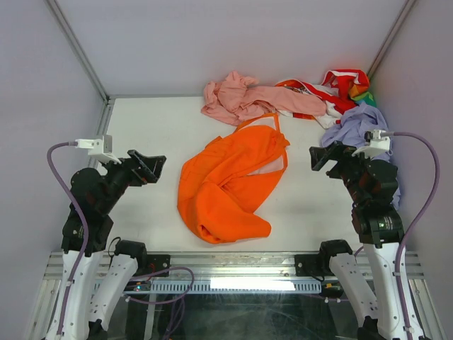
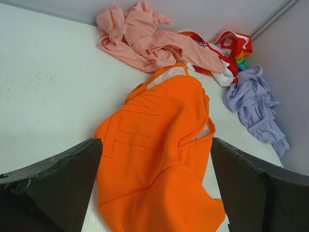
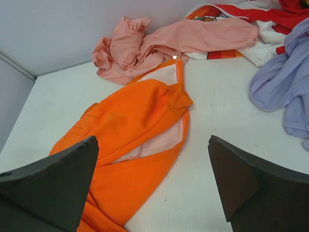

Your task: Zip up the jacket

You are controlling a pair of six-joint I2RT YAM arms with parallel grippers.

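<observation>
Hovering above the white table (image 1: 148, 120), one to each side of the heap, are my two grippers, and neither has hold of anything.

Item, my left gripper (image 1: 147, 165): jaws black, matt and wedge-shaped, standing at their widest. It is aimed toward the jacket's left edge and is apart from it.

Item, my right gripper (image 1: 320, 157): the same build, equally wide and empty. It is just beside the lilac garment and apart from the jacket's right edge.

Item, the jacket (image 1: 226, 184): bright orange, smooth matt fabric. It lies mid-table between my grippers, crumpled and doubled over on itself, with its near end rolled into a thick rounded fold. Pale lining shows as a crescent along its right side. From my left wrist I see large letter shapes, orange on orange, outlined on the upper panel. Two narrow orange edges run from its far end, and the right one meets the pink garment at a small pale round fitting (image 3: 174, 57). Whether that is a zip pull I cannot tell. I cannot make out any zip teeth, and the sleeves are lost in the folds.

Item, the pink garment (image 1: 248, 99): soft, pale salmon and bunched in ruffled folds at the far edge, with one long sleeve stretched to the right.

Item, the red and white garment (image 1: 340, 85): printed, with rainbow-coloured patches, in the far right corner. Part of it lies under the pink sleeve, and its shape is unreadable.

Item, the lilac garment (image 1: 357, 127): thin and limp, at the right edge. My right arm partly hides it from above, and the frame of my right wrist view cuts it off.
</observation>
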